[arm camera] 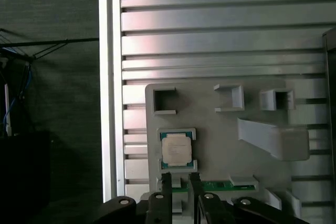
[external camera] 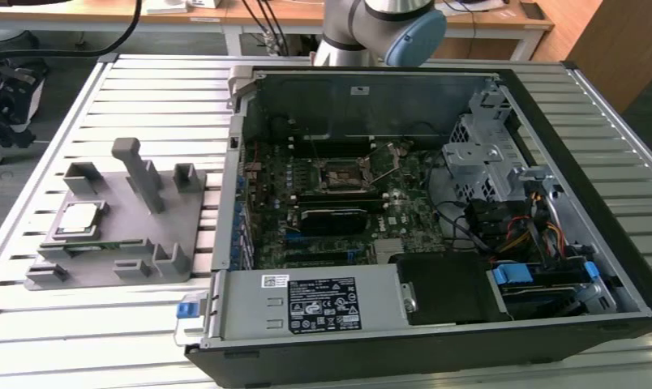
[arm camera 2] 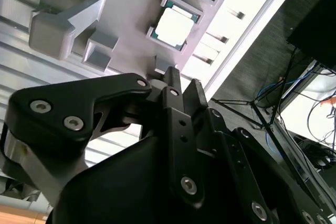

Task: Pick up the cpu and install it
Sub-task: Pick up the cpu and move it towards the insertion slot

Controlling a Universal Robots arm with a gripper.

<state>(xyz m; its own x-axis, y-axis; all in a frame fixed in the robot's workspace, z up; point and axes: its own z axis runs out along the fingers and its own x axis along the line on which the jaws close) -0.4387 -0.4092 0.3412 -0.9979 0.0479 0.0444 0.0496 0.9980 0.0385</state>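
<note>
End effector (arm camera: pixel 179 177) released and empty, near the cpu (arm camera: pixel 176 149): judged light, rigid, fragile; best gripped by opposite thin edges.

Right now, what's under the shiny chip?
The chip sits in a pocket of the grey fixture, and the fixture lies on the slatted table. The chip covers the pocket's floor right beneath it, so I can't see what is there.

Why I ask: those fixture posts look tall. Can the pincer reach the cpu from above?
Probably yes: the cpu lies uncovered in its grey fixture pocket, and the mostly shut pincer hangs close by it.
</note>
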